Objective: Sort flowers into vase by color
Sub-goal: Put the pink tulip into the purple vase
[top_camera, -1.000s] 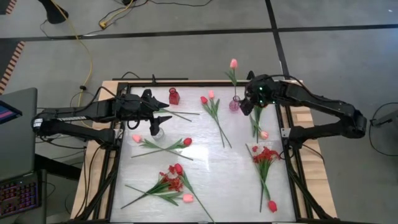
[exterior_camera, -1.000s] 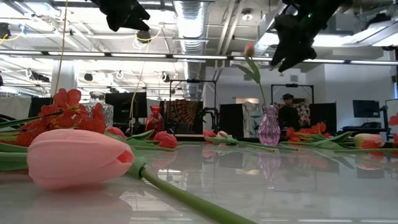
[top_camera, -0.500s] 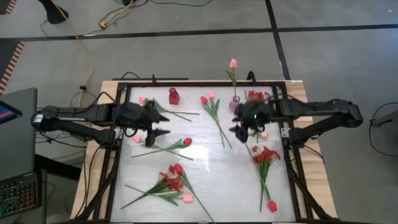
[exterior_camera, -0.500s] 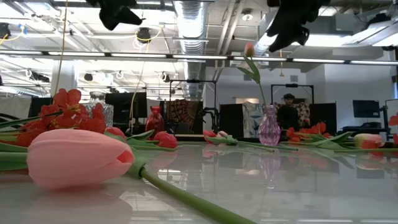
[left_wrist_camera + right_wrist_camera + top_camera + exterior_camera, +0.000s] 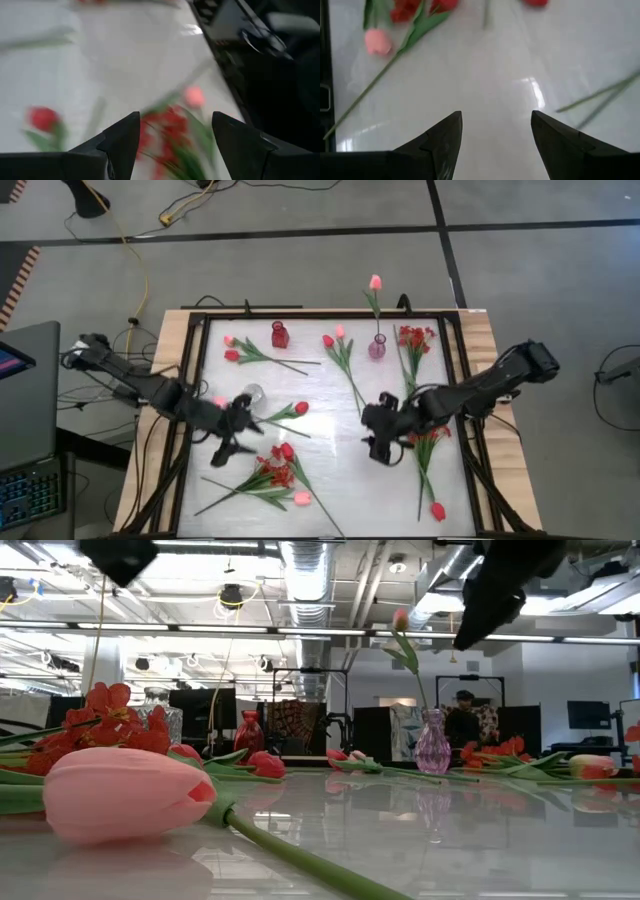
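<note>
Both arms have been swung from the far vases toward the near half of the table point(image 5: 330, 480). The left end effector point(image 5: 228, 448) is now held over the mixed bunch of flowers point(image 5: 272, 473), jaws wide and empty; the right end effector point(image 5: 380, 446) hangs beside the red spray point(image 5: 428, 430), also wide and empty. One pink tulip point(image 5: 375, 282) is seen standing in the purple vase point(image 5: 377, 347). A fresh pick is judged imminent.

The left arm reaches in from the left edge, and the left gripper point(image 5: 232, 442) hangs over the table's left half, its fingers point(image 5: 120, 142) spread and empty. The right arm bends inward, and the right gripper point(image 5: 380, 442) hangs near the centre, its fingers point(image 5: 445, 140) also apart and empty.
</note>
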